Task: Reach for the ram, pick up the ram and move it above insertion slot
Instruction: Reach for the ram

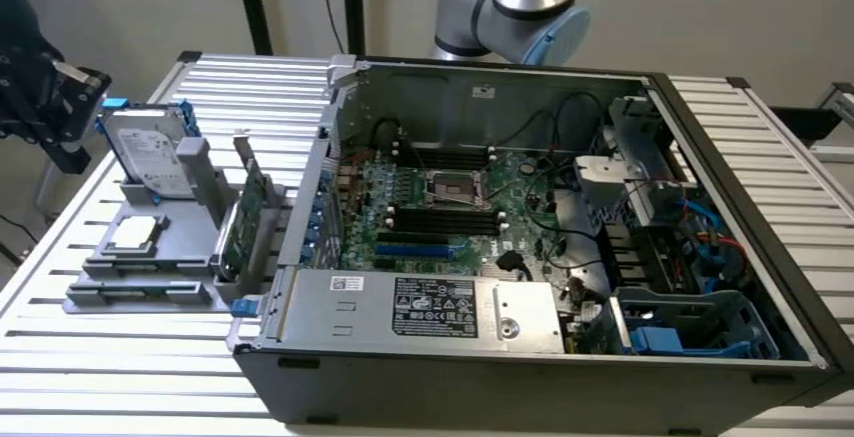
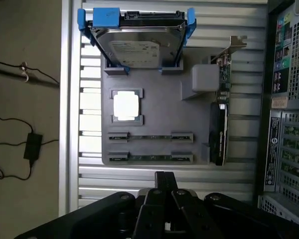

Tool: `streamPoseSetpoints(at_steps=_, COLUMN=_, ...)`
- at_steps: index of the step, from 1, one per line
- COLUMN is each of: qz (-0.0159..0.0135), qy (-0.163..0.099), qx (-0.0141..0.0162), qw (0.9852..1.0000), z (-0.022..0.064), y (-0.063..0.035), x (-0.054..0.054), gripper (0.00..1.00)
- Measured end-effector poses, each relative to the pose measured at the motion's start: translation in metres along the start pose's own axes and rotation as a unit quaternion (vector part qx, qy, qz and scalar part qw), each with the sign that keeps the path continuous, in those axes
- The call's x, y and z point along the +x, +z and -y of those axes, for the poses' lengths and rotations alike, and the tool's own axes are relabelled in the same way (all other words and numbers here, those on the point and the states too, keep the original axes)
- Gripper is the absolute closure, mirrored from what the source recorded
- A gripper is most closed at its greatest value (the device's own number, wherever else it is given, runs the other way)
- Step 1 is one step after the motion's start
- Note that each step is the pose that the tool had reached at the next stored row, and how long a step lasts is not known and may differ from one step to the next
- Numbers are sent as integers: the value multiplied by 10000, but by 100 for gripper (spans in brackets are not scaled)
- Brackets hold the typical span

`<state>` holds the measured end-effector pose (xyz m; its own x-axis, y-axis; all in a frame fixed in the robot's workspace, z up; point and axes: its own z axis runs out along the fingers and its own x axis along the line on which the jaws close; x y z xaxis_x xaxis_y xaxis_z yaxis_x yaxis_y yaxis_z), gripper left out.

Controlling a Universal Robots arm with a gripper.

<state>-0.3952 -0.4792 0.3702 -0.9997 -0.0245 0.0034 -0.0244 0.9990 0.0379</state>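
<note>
Gripper (image 2: 164,181): jaws look closed together, nothing held, raised at exterior view's left. Ram (image 2: 150,158) lies apart from jaws, on edge at near end of grey holder (image 2: 159,107). Twin stick (image 2: 150,136) lies just beyond it. Long axis left-right, along holder's near edge. Hard drive (image 2: 137,47) at far end.

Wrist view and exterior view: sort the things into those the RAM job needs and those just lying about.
Job:
- black gripper
- two long, thin green RAM sticks in the grey plastic holder
- long black memory slots on the green motherboard

Lying about:
- blue-framed silver hard drive
- green expansion card with metal bracket
- square silver processor chip
</note>
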Motion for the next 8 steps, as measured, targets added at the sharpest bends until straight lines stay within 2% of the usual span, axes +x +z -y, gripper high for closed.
streamPoseSetpoints(at_steps=6, qz=0, qy=-7, qx=0, qw=10000, z=12, y=4, x=0, gripper=89)
streamPoseSetpoints(at_steps=8, qz=-6, qy=-135, qx=1, qw=9999, z=13, y=4, x=2, gripper=89)
